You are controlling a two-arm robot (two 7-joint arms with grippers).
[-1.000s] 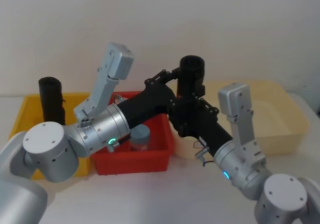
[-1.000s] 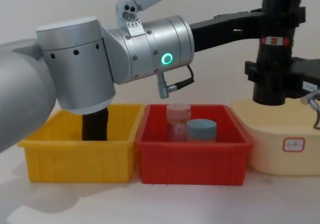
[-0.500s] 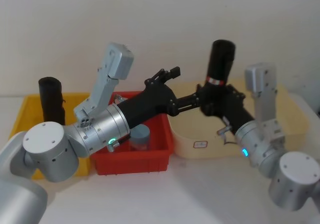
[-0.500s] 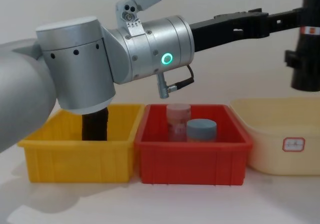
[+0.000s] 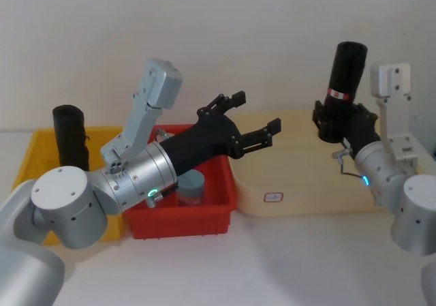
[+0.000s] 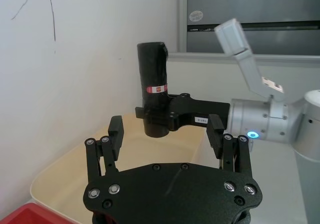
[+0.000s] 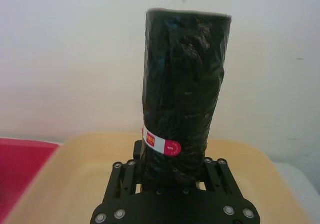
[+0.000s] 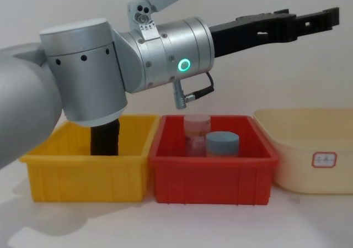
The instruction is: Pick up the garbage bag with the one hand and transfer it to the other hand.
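The garbage bag [image 5: 347, 67], a tall black roll with a red-and-white band, stands upright in my right gripper [image 5: 336, 125], which is shut on its lower part above the beige tub [image 5: 300, 183]. In the right wrist view the garbage bag [image 7: 184, 84] rises from between the fingers of the right gripper [image 7: 172, 176]. My left gripper [image 5: 257, 110] is open and holds nothing, hanging over the gap between the red bin and the tub. In the left wrist view the garbage bag [image 6: 154, 84] stands well beyond the spread left gripper [image 6: 166, 133]. The left gripper [image 8: 309, 22] reaches across high in the chest view.
A plain black roll [image 5: 70, 139] stands in the yellow bin [image 8: 83, 176] at the left. The red bin [image 8: 212, 176] in the middle holds a pink jar [image 8: 197, 127] and a blue-lidded jar [image 8: 222, 143]. A wall stands close behind the bins.
The left gripper let go of the bag and stayed in place, open. The right arm carried the bag to the right, away from the left gripper, out over the beige tub.
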